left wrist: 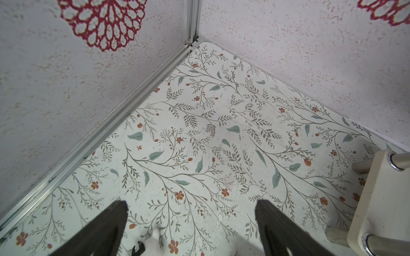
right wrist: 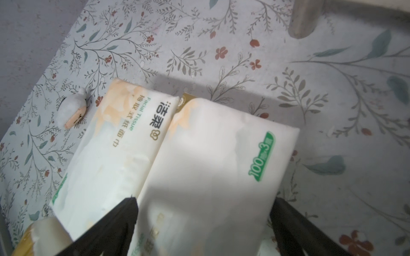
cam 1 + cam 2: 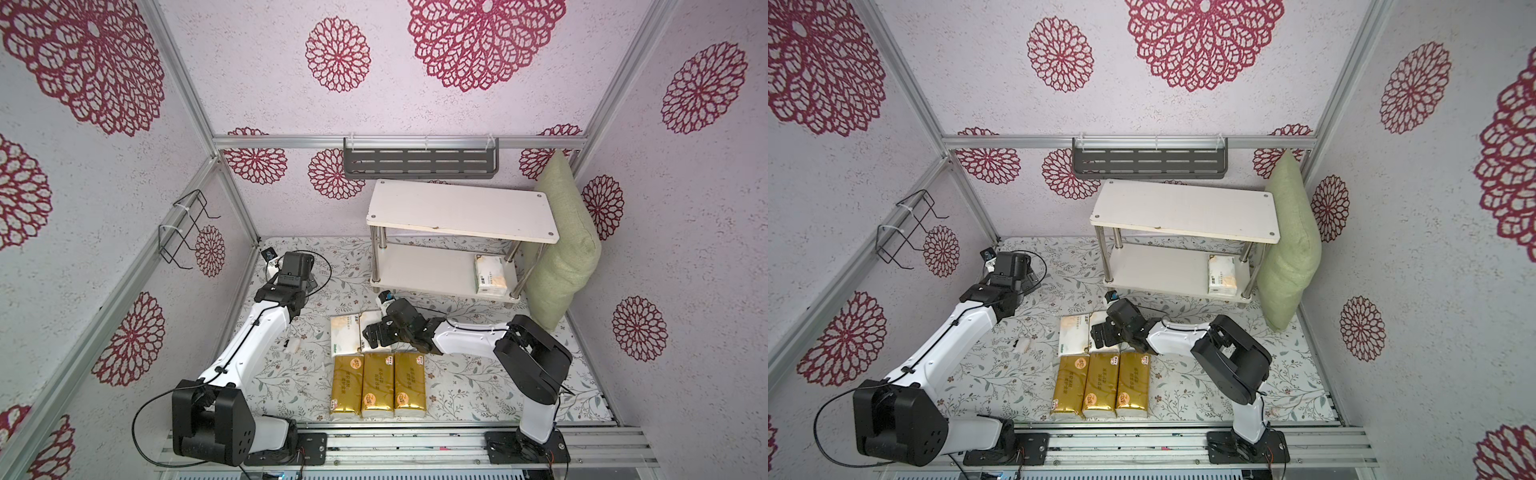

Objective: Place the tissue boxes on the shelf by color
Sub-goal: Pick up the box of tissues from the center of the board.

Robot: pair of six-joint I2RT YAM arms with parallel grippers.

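Observation:
Three gold tissue boxes [image 3: 377, 384] lie side by side at the front of the mat in both top views. Behind them lie two white ones [image 3: 344, 334]. My right gripper [image 2: 205, 201] is open, jaws astride the right-hand white pack [image 2: 210, 155], which rests on the mat beside its neighbour [image 2: 115, 150]. Another white pack [image 3: 490, 274] lies on the lower board of the shelf [image 3: 461, 210], at its right end. My left gripper [image 1: 190, 206] is open and empty over bare mat near the back left corner, with the shelf's corner [image 1: 377, 199] beside it.
A green pillow [image 3: 561, 249] leans against the right wall next to the shelf. A grey slotted rack [image 3: 419, 162] hangs on the back wall, a black wire rack [image 3: 183, 228] on the left wall. A small white and yellow lump [image 3: 293, 345] lies left of the white packs.

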